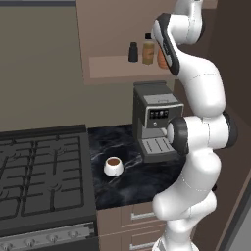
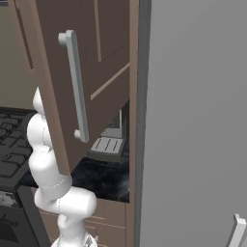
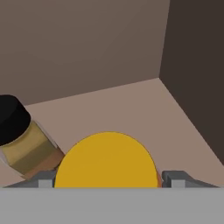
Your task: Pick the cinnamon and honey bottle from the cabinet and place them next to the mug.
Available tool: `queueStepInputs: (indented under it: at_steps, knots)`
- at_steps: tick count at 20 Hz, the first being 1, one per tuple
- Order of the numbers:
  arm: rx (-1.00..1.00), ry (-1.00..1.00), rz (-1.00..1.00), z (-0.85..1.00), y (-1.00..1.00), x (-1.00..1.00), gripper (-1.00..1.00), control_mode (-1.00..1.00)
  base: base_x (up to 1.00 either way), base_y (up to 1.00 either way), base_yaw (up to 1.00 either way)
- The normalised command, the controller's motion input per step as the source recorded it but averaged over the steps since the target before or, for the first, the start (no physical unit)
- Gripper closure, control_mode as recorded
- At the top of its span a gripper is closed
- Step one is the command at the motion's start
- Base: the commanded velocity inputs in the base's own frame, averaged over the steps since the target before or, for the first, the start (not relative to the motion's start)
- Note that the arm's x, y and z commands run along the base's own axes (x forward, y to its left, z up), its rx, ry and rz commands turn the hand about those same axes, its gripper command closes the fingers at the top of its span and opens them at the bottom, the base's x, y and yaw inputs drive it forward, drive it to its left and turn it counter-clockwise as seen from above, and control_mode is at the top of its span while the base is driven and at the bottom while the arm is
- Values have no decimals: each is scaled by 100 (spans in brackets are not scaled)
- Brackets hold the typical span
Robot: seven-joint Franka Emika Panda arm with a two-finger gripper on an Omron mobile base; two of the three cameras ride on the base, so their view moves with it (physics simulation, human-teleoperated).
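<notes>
So the arm is reaching way up into the cabinet [image 1: 120, 66], and in the hand view the honey bottle [image 3: 107, 159] sits right between the two fingertips [image 3: 177, 178], yellow lid facing the camera. The jaws look spread to either side of the lid, but I honestly can't tell if they're actually pressing on it or just flanking it, the bottom of that view cuts things off. The cinnamon [image 3: 26, 146] is just beside the honey on the shelf, black cap and amber body. From the left base view the cinnamon [image 1: 148, 50] stands upright next to a shorter black bottle [image 1: 133, 52], with an orange sliver of the honey bottle [image 1: 162, 58] peeking past the arm. The mug [image 1: 113, 166] is down on the dark marble bench [image 1: 127, 184] near the coffee machine [image 1: 156, 120], stove [image 1: 41, 174] to its left
</notes>
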Motion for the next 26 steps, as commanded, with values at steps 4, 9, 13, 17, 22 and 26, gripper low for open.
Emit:
queueStepInputs:
  at_steps: [4, 9, 13, 17, 22, 26]
  knots:
    - [0, 0, 0, 0, 0, -52, 100, -100, 0, 0, 0]
    - [0, 0, 1, 0, 2, -96, 100, -100, 0, 0, 0]
    - [0, 0, 5, 0, 11, -97, 100, -100, 0, 0, 0]
    - [0, 0, 6, -7, 26, -89, 100, -100, 0, 0, 0]
    - [0, 0, 7, -17, 33, -91, 100, -100, 0, 0, 0]
    - [0, 0, 10, -44, 43, -82, 100, -100, 0, 0, 0]
